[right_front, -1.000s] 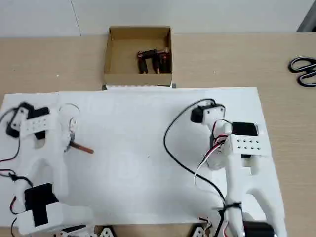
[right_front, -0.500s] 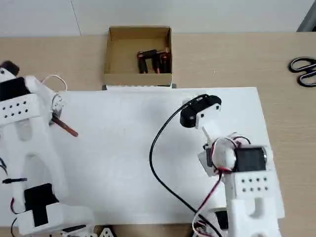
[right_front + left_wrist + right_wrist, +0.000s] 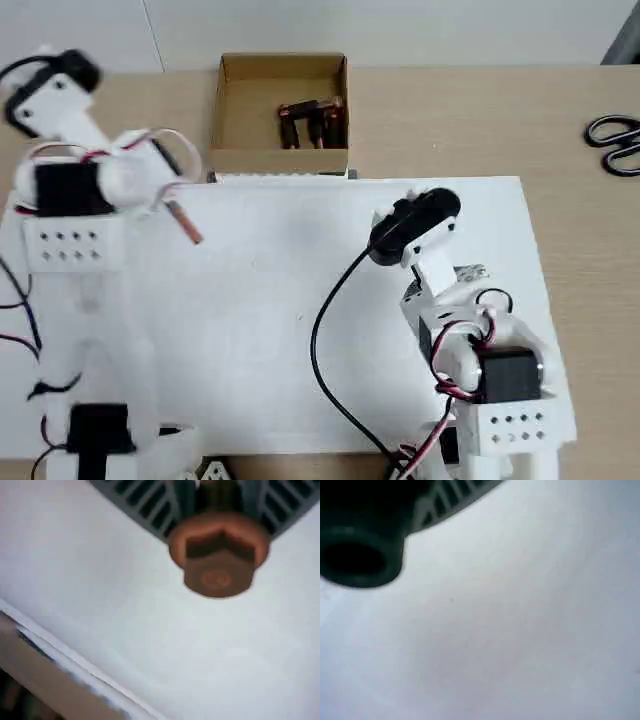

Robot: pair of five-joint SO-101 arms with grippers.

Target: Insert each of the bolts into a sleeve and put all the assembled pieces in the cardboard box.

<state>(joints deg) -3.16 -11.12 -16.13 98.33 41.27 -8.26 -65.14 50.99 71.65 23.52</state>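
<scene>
Left end effector clamped on bolt, far-left over the white sheet. Right end effector clamped on sleeve. Suggest: align bolt tip with sleeve bore, push straight, then drop in cardboard box.

A copper-brown bolt with a hex head is held tilted above the bench's far left. A black sleeve shows its hollow end. The open cardboard box sits far centre, with dark-and-copper assembled pieces lying inside it at the right.
</scene>
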